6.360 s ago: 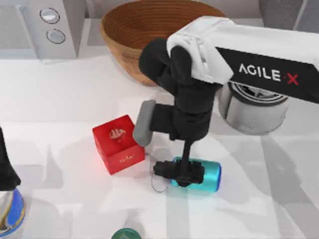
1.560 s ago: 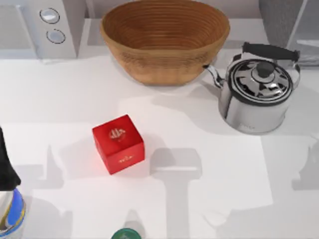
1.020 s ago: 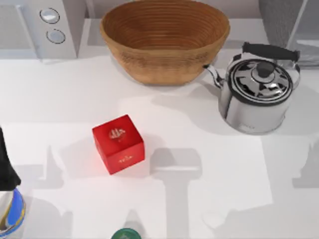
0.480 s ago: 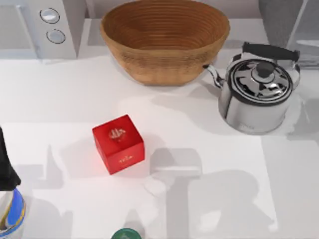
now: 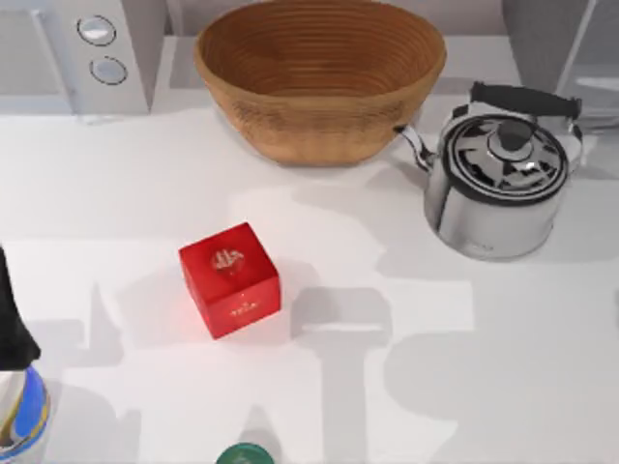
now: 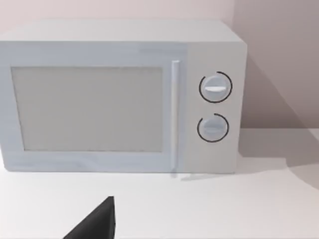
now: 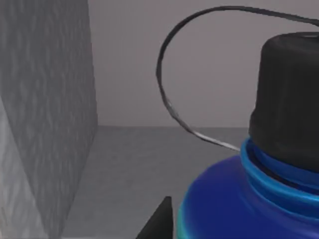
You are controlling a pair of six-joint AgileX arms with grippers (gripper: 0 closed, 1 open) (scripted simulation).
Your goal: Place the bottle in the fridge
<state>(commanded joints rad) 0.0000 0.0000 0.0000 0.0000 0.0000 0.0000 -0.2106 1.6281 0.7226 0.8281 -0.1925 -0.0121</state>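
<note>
One grey-walled fridge compartment (image 7: 50, 124) is looming in the right wrist view, and the small shiny blue-shouldered, black-capped bottle (image 7: 259, 194) is sitting close before that camera. Whether jaws are gripping it, I cannot tell. Likely light, rigid and slippery; hold the body, not the wire loop (image 7: 172, 107).

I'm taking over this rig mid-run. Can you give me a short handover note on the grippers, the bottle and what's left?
Right gripper: close behind the bottle, apparently carrying it; grip itself unseen.
Bottle: off the table, facing a grey-walled compartment, likely the fridge.
Left arm: parked facing the microwave.
Done: bottle picked up.
Left: set it inside, release, withdraw.
</note>
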